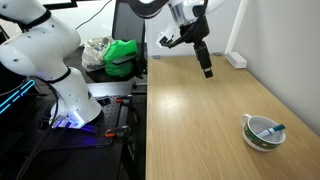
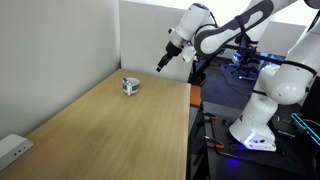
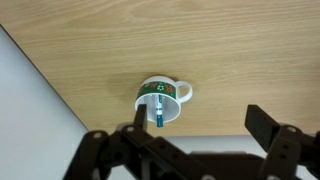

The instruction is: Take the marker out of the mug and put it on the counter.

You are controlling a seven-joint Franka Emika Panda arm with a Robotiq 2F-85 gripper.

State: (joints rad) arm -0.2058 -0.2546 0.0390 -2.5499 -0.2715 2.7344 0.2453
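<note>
Hovering in an exterior view, my fingers hang released, well apart from the marker resting in the mug on the surface. In an exterior view, mug below them. Wrist view: marker ahead, inside mug.

The large, flat, light-tan wood-grain counter with a dark edge carries a squat white mug with dark green markings, standing upright near one end. Well apart from the mug, a small white rectangular box lies at the counter's wall-side edge.

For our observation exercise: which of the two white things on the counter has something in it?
The mug with green markings: the marker lies in it. The flat box holds nothing.
</note>
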